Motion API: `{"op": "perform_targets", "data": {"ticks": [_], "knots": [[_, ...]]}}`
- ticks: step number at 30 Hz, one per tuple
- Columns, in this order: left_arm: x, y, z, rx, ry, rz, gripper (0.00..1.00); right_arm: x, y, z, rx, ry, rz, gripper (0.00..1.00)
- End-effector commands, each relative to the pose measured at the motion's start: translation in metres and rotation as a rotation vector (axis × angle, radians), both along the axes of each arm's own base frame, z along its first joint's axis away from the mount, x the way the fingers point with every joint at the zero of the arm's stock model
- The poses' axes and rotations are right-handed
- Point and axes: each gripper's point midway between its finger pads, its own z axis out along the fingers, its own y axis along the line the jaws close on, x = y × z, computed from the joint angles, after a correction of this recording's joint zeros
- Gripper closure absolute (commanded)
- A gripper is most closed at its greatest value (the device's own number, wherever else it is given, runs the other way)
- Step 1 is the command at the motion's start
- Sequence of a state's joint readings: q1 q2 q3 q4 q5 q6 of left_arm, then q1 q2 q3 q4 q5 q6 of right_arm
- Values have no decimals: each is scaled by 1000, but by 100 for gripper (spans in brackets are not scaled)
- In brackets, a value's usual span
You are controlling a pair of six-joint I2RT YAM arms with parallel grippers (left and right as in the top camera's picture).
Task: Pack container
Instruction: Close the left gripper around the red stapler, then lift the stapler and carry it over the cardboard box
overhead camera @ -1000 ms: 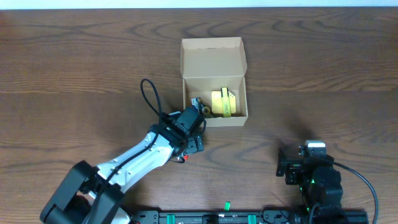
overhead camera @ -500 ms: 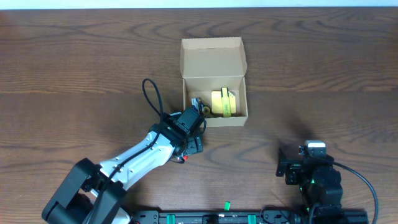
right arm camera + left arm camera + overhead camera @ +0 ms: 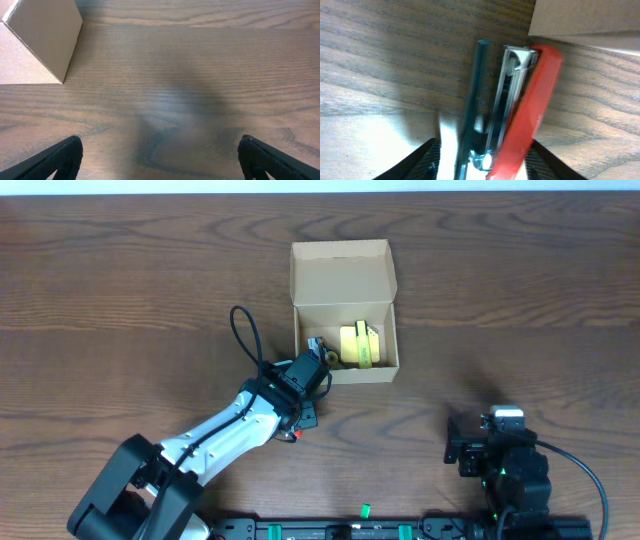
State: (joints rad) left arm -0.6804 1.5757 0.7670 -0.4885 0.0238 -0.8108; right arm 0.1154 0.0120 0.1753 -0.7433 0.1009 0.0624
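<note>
1. Narrowed since a second ago: the left jaws have drawn in around a red stapler (image 3: 535, 100), while the arm itself has barely shifted and nothing else has changed place.
2. Seen from the left wrist, the stapler lies on its side on the worktop (image 3: 520, 300), with a dark teal rod (image 3: 474, 90) just beside its metal underside. Both lie between the two fingers (image 3: 422, 162).
3. One finger is right at the stapler's red top. A pale strip shows between the other finger and the rod. Whether the left jaws actually clamp anything, I cannot tell.
4. The container (image 3: 350, 373) sits mid-worktop, just beyond the left jaws, with its flap lid laid open on the far side. Its cardboard corner fills the upper corner of the left wrist view.
5. Inside it are a yellow item with a bright yellow-green band (image 3: 358, 345) and a small dark object (image 3: 318, 345) next to it.
6. The right jaws are released and spread wide with nothing between them, low over bare wood and well apart from the container.
</note>
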Motion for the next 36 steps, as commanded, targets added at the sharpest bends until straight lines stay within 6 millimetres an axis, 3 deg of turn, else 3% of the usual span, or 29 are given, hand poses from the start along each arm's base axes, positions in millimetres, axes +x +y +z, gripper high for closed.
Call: {"op": "perform_targets", "data": {"ticks": [1,9,21,36], "knots": [[-2,5,-4,13,9,3,49,-1,-1,-5,-12,10,4,1],[-2,4,-4,11,12,3,71,-1,-1,-5,-12,10,4,1],[-1,3,-1,1,4,3,79,-1,-1,-5,-12,10,4,1],[5,6,27,-19,-76,11,78,-1,-1,-5,-12,10,4,1]]}}
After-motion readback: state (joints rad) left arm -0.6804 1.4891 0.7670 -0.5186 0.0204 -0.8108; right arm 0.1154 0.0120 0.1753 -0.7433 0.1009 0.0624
